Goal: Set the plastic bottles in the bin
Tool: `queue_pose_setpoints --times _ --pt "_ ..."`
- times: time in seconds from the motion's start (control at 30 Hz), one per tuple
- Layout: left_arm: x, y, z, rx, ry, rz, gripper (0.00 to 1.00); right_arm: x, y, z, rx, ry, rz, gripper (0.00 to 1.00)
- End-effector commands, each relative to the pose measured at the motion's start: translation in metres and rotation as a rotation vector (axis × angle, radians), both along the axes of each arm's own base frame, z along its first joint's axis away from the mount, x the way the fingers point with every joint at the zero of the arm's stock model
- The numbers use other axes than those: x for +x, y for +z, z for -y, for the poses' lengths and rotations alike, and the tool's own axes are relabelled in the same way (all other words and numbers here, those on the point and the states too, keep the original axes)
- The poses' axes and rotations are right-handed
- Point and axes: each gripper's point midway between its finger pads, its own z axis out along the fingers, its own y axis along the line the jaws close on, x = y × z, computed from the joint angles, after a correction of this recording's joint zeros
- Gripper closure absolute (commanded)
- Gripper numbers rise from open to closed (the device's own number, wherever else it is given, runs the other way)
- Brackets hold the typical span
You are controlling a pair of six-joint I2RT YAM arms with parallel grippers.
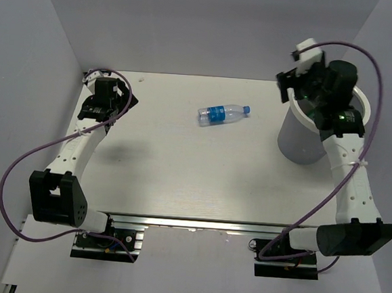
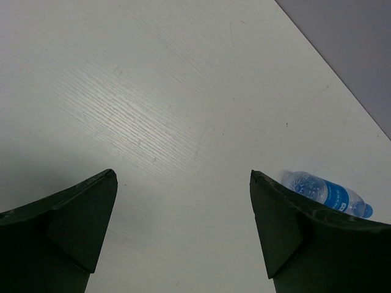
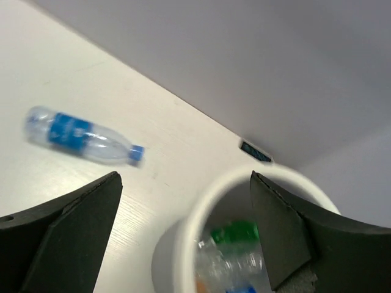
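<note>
One clear plastic bottle (image 1: 223, 114) with a blue label and cap lies on its side on the white table, back of centre. It also shows in the left wrist view as the bottle (image 2: 327, 192) behind the right finger, and in the right wrist view as the bottle (image 3: 79, 137). The bin (image 1: 302, 138) stands at the back right. My right gripper (image 1: 297, 86) hangs open over its rim (image 3: 201, 201), with nothing between the fingers. Inside lie a green bottle (image 3: 235, 233) and a clear bottle (image 3: 226, 262), both blurred. My left gripper (image 1: 121, 98) is open above bare table at the back left, holding nothing.
Grey walls close in the table at the back and on both sides. A small dark tag (image 3: 255, 151) sits on the table by the back wall behind the bin. Purple cables loop off both arms.
</note>
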Motion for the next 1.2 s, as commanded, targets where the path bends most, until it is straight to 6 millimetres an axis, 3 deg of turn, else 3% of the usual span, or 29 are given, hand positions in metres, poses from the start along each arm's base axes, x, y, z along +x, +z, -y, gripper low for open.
queue_pose_setpoints --times 0.0,0.03,0.07,0.17,0.23,0.33,0.37,0.4,0.43,0.47,0.5,0.53,0.57,0.6,0.63,0.9,1.17 --pt "-0.008 0.015 -0.008 0.007 0.027 0.046 0.02 -0.008 -0.013 -0.056 -0.251 0.252 0.02 0.11" --pt "-0.008 0.014 -0.009 0.008 0.028 0.043 0.02 -0.009 -0.025 -0.066 -0.332 0.315 0.008 0.11" --pt "-0.009 0.012 -0.007 0.006 0.018 0.04 0.02 -0.008 -0.041 -0.089 -0.377 0.39 -0.017 0.11" --pt "-0.009 0.013 -0.006 0.001 0.008 0.051 0.02 -0.004 -0.083 -0.119 -0.531 0.536 -0.054 0.11" --pt "-0.01 0.014 -0.006 0.005 0.005 0.06 0.02 -0.004 -0.103 -0.131 -0.583 0.604 -0.088 0.11" --pt "-0.01 0.011 -0.01 0.011 0.02 0.059 0.02 0.012 -0.125 -0.148 -0.681 0.711 -0.105 0.11" --pt "-0.01 0.009 -0.011 0.015 0.021 0.057 0.02 0.018 -0.148 -0.154 -0.724 0.763 -0.138 0.11" --pt "-0.01 0.007 -0.011 0.015 0.021 0.051 0.02 0.025 -0.145 -0.158 -0.74 0.776 -0.119 0.11" --pt "-0.009 0.004 -0.012 0.018 0.023 0.043 0.02 0.031 -0.153 -0.162 -0.761 0.788 -0.124 0.11" --pt "-0.009 0.002 -0.012 0.018 0.023 0.038 0.02 0.038 -0.173 -0.165 -0.782 0.815 -0.156 0.11" --pt "-0.008 0.002 -0.012 0.017 0.019 0.036 0.02 0.047 -0.172 -0.166 -0.815 0.815 -0.136 0.11" --pt "-0.007 -0.001 -0.013 0.019 0.02 0.026 0.02 0.056 -0.194 -0.168 -0.831 0.831 -0.174 0.11" --pt "-0.006 -0.003 -0.013 0.021 0.019 0.021 0.02 0.058 -0.202 -0.168 -0.842 0.843 -0.2 0.11" --pt "-0.005 -0.003 -0.013 0.02 0.017 0.022 0.02 0.065 -0.195 -0.172 -0.847 0.842 -0.184 0.11" --pt "-0.005 -0.007 -0.015 0.022 0.022 0.01 0.02 0.07 -0.216 -0.174 -0.853 0.866 -0.226 0.11" --pt "0.001 -0.015 -0.018 0.003 0.011 -0.004 0.02 0.07 -0.255 -0.194 -0.797 0.982 -0.261 0.11" --pt "0.012 -0.023 -0.007 -0.049 -0.057 0.0 0.02 0.09 -0.295 -0.204 -0.754 0.948 -0.287 0.11"
